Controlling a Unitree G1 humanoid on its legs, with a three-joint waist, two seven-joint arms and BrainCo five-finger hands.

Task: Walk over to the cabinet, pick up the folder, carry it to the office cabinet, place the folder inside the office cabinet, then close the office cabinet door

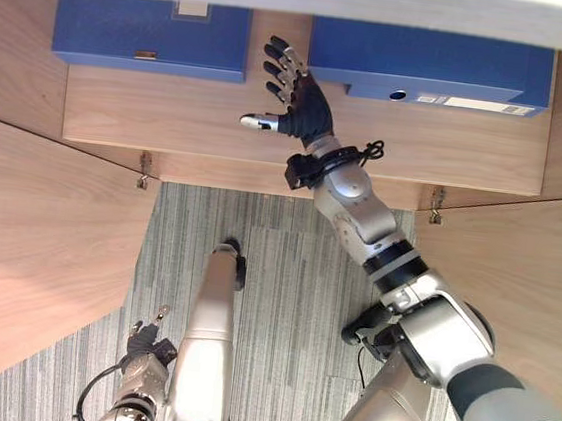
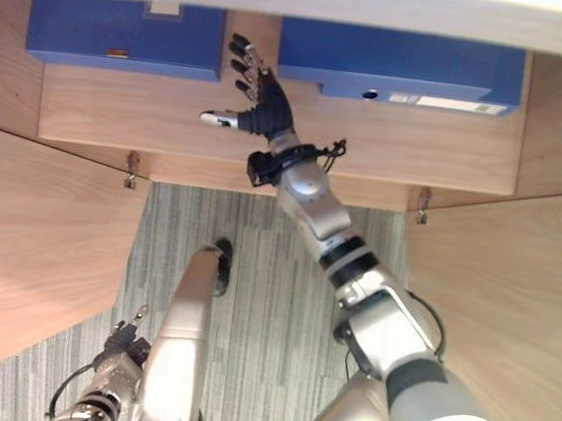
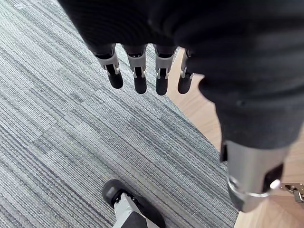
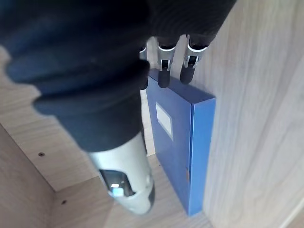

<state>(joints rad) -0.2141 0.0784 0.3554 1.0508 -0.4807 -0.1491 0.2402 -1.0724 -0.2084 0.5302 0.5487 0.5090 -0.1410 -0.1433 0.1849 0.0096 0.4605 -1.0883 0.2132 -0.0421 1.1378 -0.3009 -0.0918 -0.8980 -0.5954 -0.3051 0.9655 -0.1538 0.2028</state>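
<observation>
Cabinet shelf (image 1: 199, 127): L folder (image 1: 151, 34), R folder (image 1: 430, 65), blue, flat, apart. R hand (image 1: 297, 102) btwn them, fingers spread, empty. L hand (image 3: 141, 71) over carpet (image 3: 57, 118), fingers straight.

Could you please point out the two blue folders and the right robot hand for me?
Left blue folder (image 1: 151, 34): left eye view, middle of its broad face.
Right blue folder (image 1: 430, 57): left eye view, middle of its broad face.
Right robot hand (image 1: 304, 109): left eye view, its dark-covered back.
</observation>
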